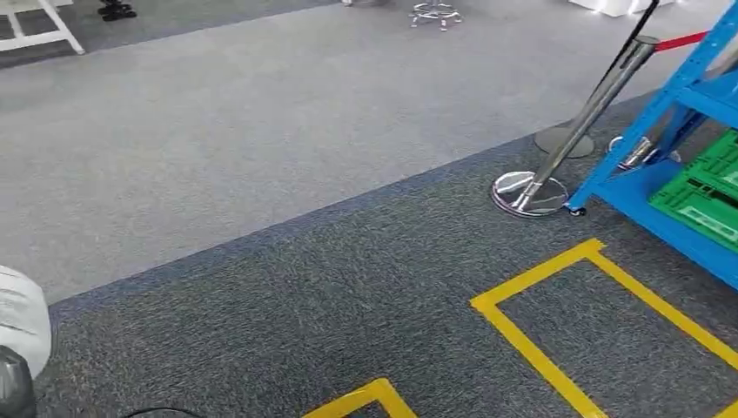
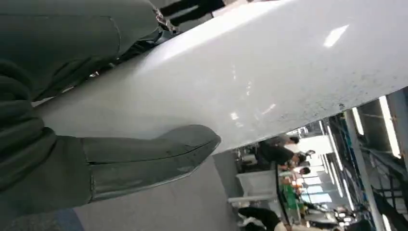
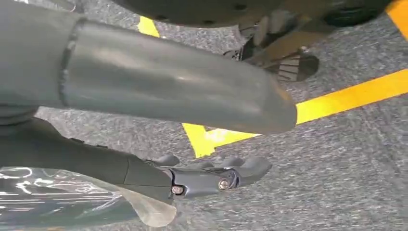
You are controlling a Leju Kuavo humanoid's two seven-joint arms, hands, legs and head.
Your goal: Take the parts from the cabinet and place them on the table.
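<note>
In the right wrist view my right hand [image 3: 159,125] hangs over the carpet, its thick grey thumb stretched above the dark fingers [image 3: 216,177]. A part in a clear crinkled plastic bag [image 3: 67,202] lies against those fingers and hangs with the hand off the floor. My left hand [image 2: 96,144] has its thumb held out straight and its fingers apart, with nothing between them, just in front of a broad glossy white surface [image 2: 269,72]. The blue cabinet [image 1: 674,113] stands at the right edge of the head view, with green crates [image 1: 705,187] on its low shelf.
Two chrome stanchions [image 1: 557,148] with round bases stand on the carpet beside the cabinet's corner. Yellow tape rectangles [image 1: 557,287] mark the dark carpet ahead. Lighter grey carpet spreads to the left and far side. People stand in the distance [image 2: 279,154].
</note>
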